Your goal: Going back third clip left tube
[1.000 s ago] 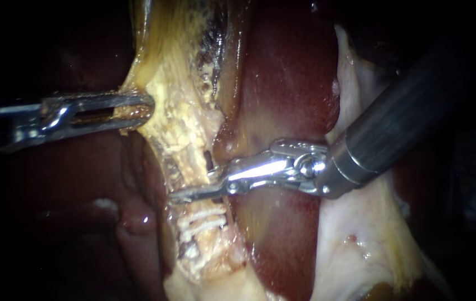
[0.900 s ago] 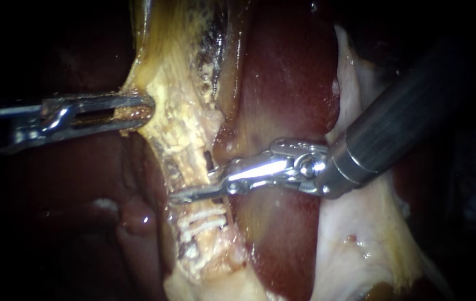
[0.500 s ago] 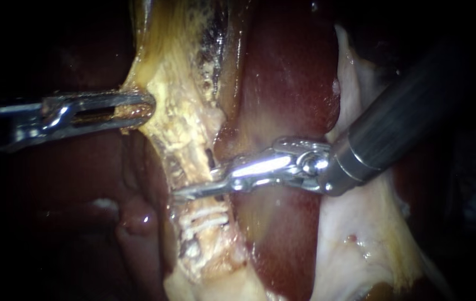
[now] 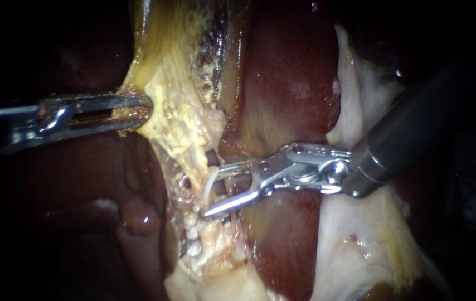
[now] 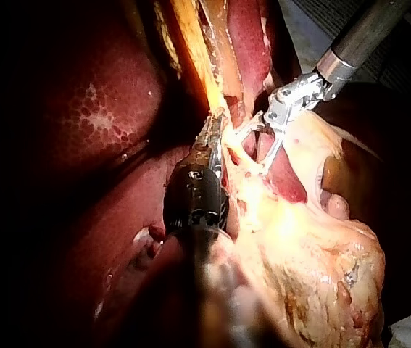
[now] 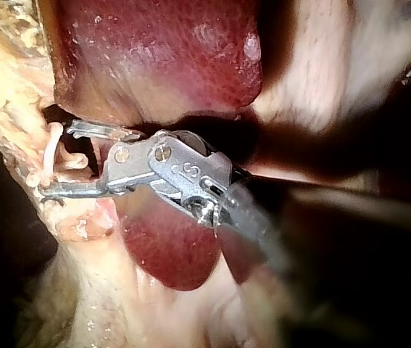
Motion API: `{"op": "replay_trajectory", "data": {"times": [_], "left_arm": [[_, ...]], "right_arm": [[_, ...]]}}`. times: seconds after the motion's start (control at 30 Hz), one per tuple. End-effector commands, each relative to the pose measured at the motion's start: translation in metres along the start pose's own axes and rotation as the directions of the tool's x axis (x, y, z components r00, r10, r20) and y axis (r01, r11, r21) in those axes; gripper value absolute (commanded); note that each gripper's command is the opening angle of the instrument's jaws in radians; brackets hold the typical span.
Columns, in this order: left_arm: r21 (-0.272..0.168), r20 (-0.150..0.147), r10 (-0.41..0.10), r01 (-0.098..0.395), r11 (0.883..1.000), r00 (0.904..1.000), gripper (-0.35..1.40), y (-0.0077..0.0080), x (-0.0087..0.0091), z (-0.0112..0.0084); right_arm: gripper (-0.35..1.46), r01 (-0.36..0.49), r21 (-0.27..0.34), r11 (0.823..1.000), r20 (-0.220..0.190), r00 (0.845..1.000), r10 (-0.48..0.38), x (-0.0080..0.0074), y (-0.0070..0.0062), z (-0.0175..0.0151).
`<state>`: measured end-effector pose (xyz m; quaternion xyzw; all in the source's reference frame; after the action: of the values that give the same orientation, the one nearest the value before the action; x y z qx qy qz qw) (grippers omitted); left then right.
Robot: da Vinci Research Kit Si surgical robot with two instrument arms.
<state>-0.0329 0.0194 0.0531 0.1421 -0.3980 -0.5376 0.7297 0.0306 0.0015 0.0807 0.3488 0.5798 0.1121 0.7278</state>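
R claw (image 4: 212, 190) open, white clip (image 4: 209, 185) betw. tips, L claw (image 4: 146, 106) grips tissue (image 4: 178, 120)

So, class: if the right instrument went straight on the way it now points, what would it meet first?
Likely the white clip between the right instrument's open jaws, then the pale tissue behind it; depth is unclear.

the clip (image 4: 210, 187) is a thin white band, curved like a hook, set crosswise round the tube (image 4: 190, 157) and touching it. seen from the right wrist it is a pale loop hugging the strand. the tube is a pale yellowish cord, ragged and taut, slanting down just beside the dark red liver (image 4: 288, 83).
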Motion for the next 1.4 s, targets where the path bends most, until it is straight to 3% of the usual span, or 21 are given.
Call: {"op": "replay_trajectory", "data": {"times": [0.03,0.27,0.8,0.97,1.23,1.4], "left_arm": [[0.0,0.0,0.0,0.0,1.0,1.0,-0.35,0.0,0.0,0.0],[0.0,0.0,0.0,0.0,1.0,1.0,-0.35,0.0,0.0,-0.0001],[0.003,0.001,0.002,-0.002,1.0,1.0,-0.35,0.0,0.0005,0.0005],[0.017,0.002,0.009,-0.009,1.0,1.0,-0.35,0.0,0.002,0.0024],[0.019,-0.062,0.009,-0.008,1.0,0.998,-0.35,0.0007,0.0048,0.0074],[0.023,-0.088,-0.002,0.004,1.0,0.9961,-0.35,0.0011,0.0057,0.0093]], "right_arm": [[0.6,0.008,-0.004,1.0,0.0,1.0,-0.008,0.0,-0.0002,-0.0004],[0.6,0.076,-0.049,0.996,-0.005,0.997,-0.077,0.0002,-0.0012,-0.0034],[0.6,0.236,-0.135,0.962,0.004,0.971,-0.238,0.0048,-0.0038,-0.0098],[0.6,0.268,-0.142,0.953,0.011,0.963,-0.269,0.0057,-0.0042,-0.0106],[0.6,0.295,-0.144,0.945,0.009,0.955,-0.297,0.0057,-0.0044,-0.0109],[0.6,0.303,-0.147,0.942,0.005,0.952,-0.306,0.0059,-0.0046,-0.0113]]}}
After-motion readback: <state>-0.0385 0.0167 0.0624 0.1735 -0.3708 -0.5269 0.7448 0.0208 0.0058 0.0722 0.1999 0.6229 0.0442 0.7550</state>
